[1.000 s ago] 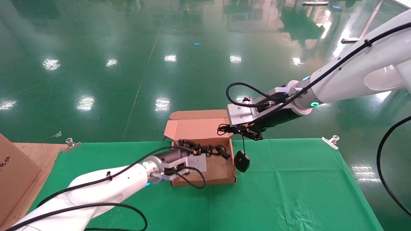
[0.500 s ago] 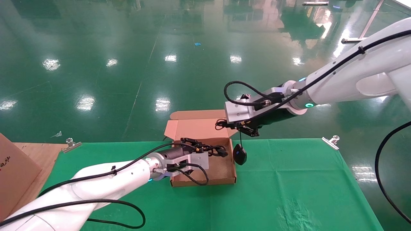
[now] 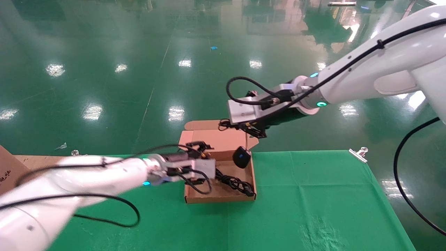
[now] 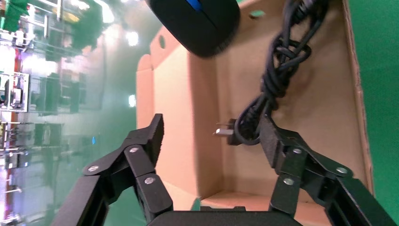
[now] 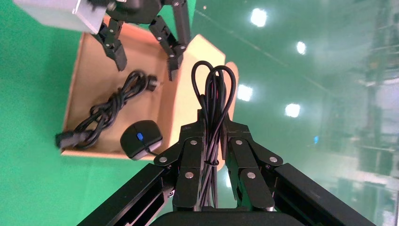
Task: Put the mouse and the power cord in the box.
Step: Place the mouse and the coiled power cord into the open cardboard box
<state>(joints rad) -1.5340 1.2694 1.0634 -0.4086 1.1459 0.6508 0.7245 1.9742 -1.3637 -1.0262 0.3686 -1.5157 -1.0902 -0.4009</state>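
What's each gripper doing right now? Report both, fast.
Left gripper: open, empty, above the box where the power cord lies.
Right gripper: closed on the mouse cable, mouse dangling at the box's rim.

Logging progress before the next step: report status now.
Left gripper open over the box, power cord lying inside. Right gripper shut on the mouse's bundled cable; mouse dangling above the box's far right corner. Nothing in the way.

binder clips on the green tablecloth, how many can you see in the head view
2. One binder clip sits at the far right edge of the green tablecloth; the other peeks out at the far left edge, mostly hidden behind the left arm. More may be hidden.
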